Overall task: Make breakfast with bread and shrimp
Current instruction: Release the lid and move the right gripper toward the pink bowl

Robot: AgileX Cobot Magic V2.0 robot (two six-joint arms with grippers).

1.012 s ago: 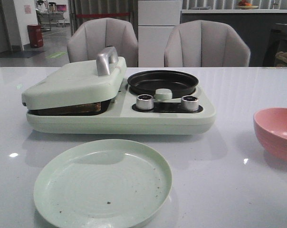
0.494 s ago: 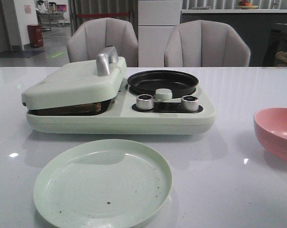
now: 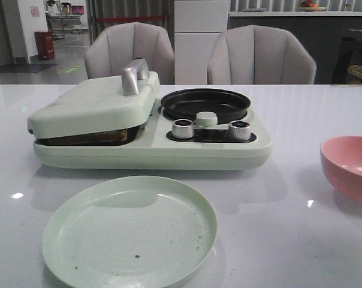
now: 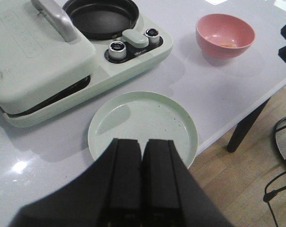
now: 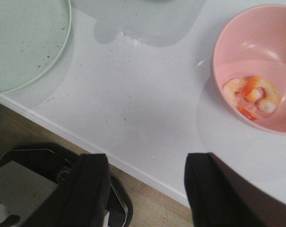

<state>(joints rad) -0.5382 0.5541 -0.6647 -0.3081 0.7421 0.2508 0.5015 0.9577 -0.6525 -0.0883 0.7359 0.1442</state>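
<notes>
**Bread in the press, shrimp not yet taken**

The left gripper (image 4: 142, 156) is seen shut and empty, above the near rim of the green plate (image 4: 98, 124), which holds no food. The right gripper (image 5: 145, 182) is partly open, holding nothing; the shrimp (image 5: 252, 97) lies beyond it in the pink bowl (image 5: 218, 52). Farther away, something brown, judged to be the bread (image 3: 103, 136), is seen under the lowered lid (image 3: 91, 108). The black pan (image 3: 205, 103) is empty, so cooking and plating seem to remain.

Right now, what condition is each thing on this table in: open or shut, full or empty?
Lid: lowered, slightly ajar, something brown showing in the gap.
Black pan: empty.
Green plate: empty, a few dark specks.
Pink bowl: holds the shrimp.
Left gripper: shut, holding nothing.
Right gripper: open, holding nothing.
</notes>
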